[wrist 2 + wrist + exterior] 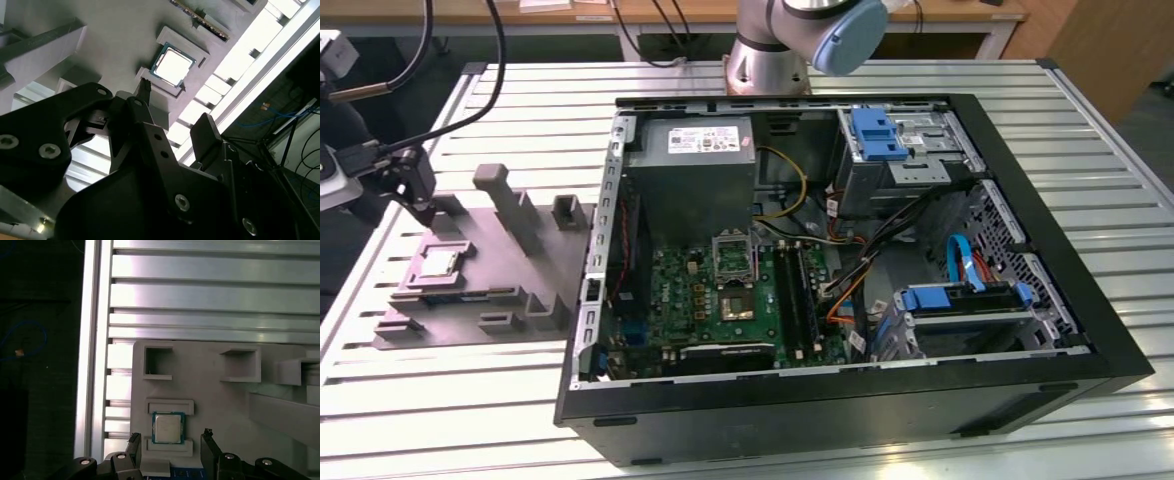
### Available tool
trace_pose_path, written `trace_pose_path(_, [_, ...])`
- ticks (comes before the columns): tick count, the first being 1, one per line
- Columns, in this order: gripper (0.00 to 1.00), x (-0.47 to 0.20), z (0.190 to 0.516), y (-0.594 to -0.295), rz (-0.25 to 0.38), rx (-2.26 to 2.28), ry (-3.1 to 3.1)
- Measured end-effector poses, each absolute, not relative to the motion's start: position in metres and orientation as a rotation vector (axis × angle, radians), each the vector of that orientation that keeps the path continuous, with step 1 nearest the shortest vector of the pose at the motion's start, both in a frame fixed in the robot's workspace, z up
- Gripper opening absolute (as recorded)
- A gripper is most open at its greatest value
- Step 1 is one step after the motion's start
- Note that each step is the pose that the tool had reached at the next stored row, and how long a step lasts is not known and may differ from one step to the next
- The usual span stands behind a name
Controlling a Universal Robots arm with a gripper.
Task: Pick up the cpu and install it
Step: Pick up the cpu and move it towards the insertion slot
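Here I see one cpu (pixel 167 426) seated in a recess of the grey fixture plate (pixel 215 400). One claw (pixel 170 434) hangs above the plate, fingers apart either side of the chip. One open computer case (pixel 827 250) stands beside the plate on the bench (pixel 454 400).

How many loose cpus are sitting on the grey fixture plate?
1. The cpu lies in a recess of the grey fixture plate, close to the open gripper. Raised blocks might hide others.
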State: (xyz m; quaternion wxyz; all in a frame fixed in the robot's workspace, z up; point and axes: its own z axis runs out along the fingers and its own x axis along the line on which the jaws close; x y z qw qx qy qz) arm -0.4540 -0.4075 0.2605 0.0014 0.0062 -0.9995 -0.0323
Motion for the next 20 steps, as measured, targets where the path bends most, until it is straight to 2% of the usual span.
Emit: trace_pose_path(20, [0.59, -0.4539, 0.2507, -0.4084, -0.091, 0.010, -3.138])
